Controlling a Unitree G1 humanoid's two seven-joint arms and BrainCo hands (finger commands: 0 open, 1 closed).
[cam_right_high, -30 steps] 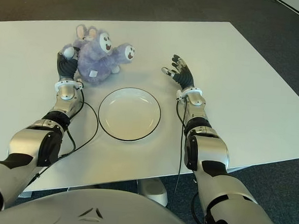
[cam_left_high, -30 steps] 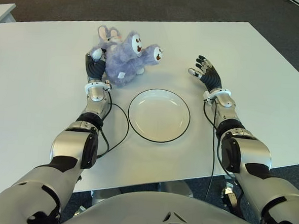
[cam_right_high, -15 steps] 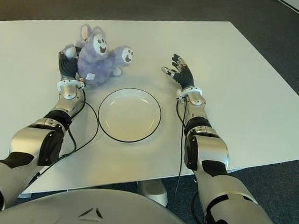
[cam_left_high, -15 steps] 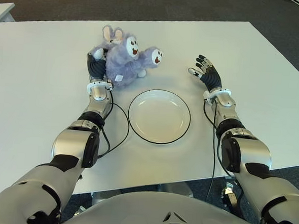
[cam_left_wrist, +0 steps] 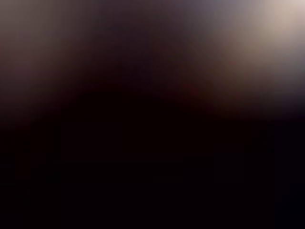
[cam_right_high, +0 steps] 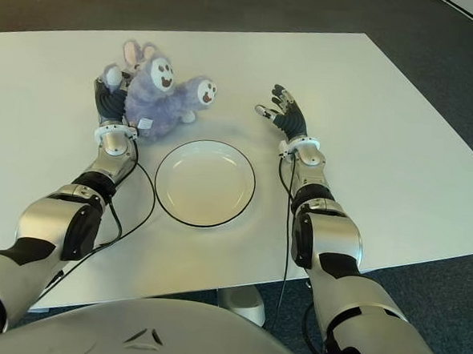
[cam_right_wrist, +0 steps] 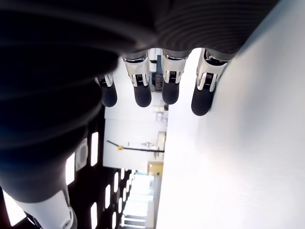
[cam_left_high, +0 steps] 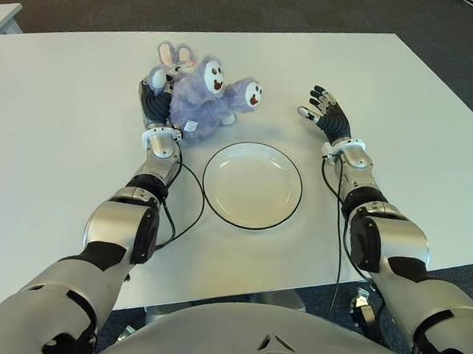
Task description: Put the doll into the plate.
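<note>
A fluffy purple bunny doll (cam_left_high: 200,94) with white paws rests on the table just beyond the far left rim of the plate. My left hand (cam_left_high: 155,104) is shut on its left side, fingers pressed into the fur. The white plate (cam_left_high: 252,183) with a dark rim lies in the middle of the table, nothing in it. To the right of the plate my right hand (cam_left_high: 325,114) is open, fingers spread and holding nothing; in the right wrist view its fingertips (cam_right_wrist: 143,98) hang free. The left wrist view is dark, blocked by the doll.
The white table (cam_left_high: 61,150) stretches wide on both sides. A black cable (cam_left_high: 188,210) loops on it between my left arm and the plate. Another cable (cam_left_high: 336,231) runs along my right forearm. Dark carpet lies beyond the far edge.
My left hand has shifted the doll slightly right, toward the plate; the doll's paw now points more to the right. The right hand has not moved.
</note>
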